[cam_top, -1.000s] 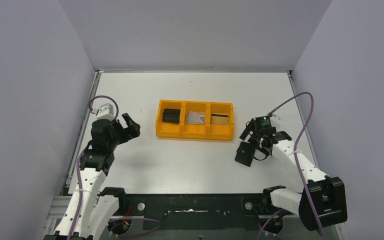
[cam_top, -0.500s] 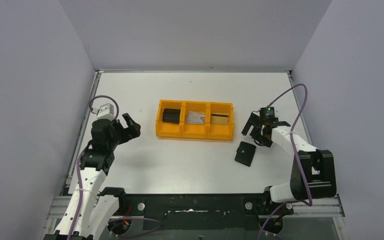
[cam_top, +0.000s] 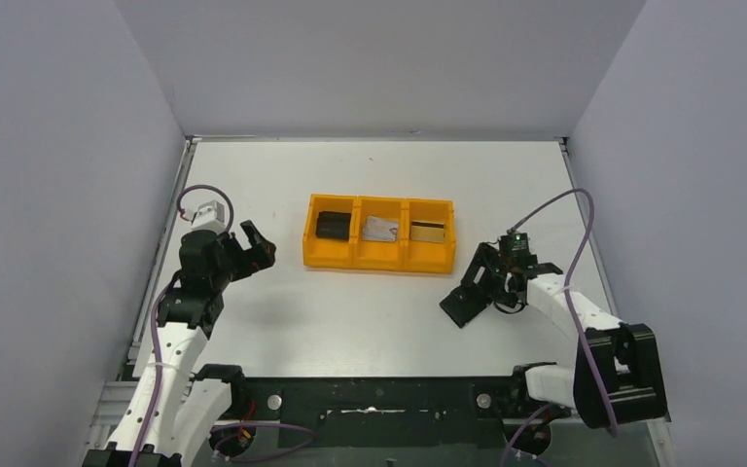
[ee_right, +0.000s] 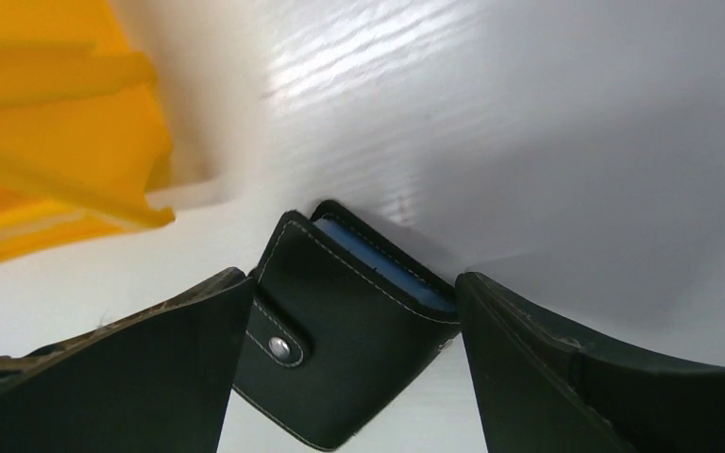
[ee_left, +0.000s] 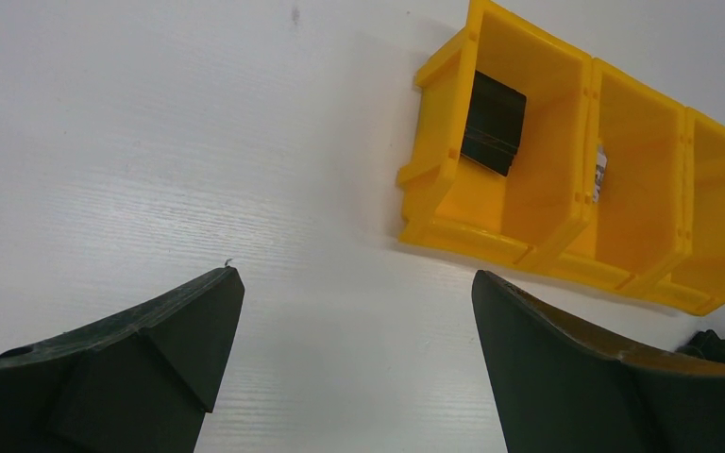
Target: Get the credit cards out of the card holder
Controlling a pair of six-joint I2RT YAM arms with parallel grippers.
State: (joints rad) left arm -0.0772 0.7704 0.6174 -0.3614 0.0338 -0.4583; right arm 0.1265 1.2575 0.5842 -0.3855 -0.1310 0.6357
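**Top view:** orange tray mid-bench, three compartments: black block left, silvery-grey card middle, gold card right. Card holder off tray's near-right corner, toward bench's right edge, at right fingers. Left fingers near bench's left edge.

**Left wrist view:** left fingers spread wide, empty, above bare bench; black block in tray's end compartment.

**Right wrist view:** card holder folded shut, snap tab visible; right fingers wide apart, flanking it. Cannot tell whether they grip it.
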